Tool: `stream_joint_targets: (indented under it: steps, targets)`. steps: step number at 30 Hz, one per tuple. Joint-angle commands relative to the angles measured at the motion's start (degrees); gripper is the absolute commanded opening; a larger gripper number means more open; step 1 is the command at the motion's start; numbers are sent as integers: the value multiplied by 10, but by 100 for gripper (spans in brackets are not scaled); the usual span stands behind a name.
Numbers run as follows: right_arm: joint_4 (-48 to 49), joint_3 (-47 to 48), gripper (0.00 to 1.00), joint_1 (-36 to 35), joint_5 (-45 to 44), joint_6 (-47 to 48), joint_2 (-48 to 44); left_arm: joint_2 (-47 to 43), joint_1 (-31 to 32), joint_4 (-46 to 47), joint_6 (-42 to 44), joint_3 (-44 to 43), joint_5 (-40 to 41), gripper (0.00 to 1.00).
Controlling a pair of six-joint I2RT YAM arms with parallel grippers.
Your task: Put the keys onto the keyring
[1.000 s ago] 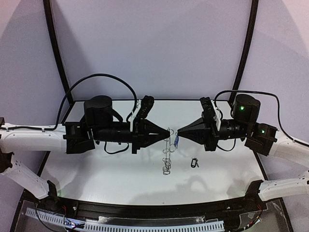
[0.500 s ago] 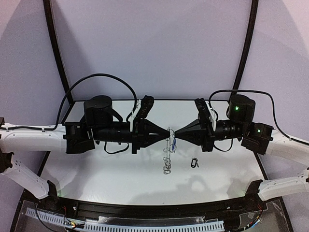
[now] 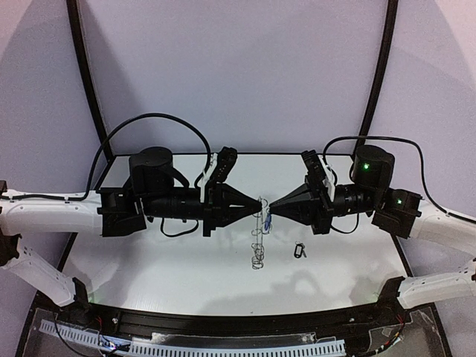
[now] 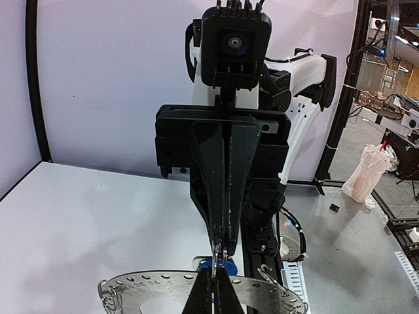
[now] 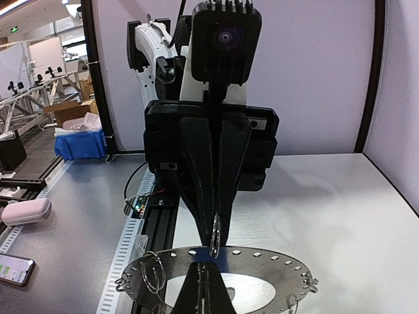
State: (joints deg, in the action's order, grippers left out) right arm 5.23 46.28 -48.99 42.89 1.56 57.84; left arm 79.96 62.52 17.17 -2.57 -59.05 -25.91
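Observation:
The keyring, a flat grey perforated disc with thin wire loops on its rim, hangs edge-on above the table between the two arms. My left gripper is shut on its upper rim. The disc lies wide under my left gripper. My right gripper points straight at the left one, tips almost touching, and is shut on the blue-tagged key. Its blue tag shows just under the right tips. From the right wrist, the disc spreads past my right gripper, which hides the tag. The black-headed key lies loose on the table.
The white table ends in a black rail with a cable track along the near side. Black frame posts stand at the back corners. A larger wire loop hangs off the disc's rim on its left.
My right gripper has moved left with the blue-tagged key until its tips nearly meet the left gripper's. The left arm, the keyring and the black-headed key have stayed put.

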Motion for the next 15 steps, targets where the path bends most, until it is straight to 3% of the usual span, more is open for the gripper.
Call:
stream_joint_targets:
  steps: [1,15]
  targets:
    - [18,19,0,-5,5,-6,-5,-10,0,17,1,7,-3,1]
    - [3,37,0,-5,-43,-11,10,-6,0,11,8,4,-12,1]
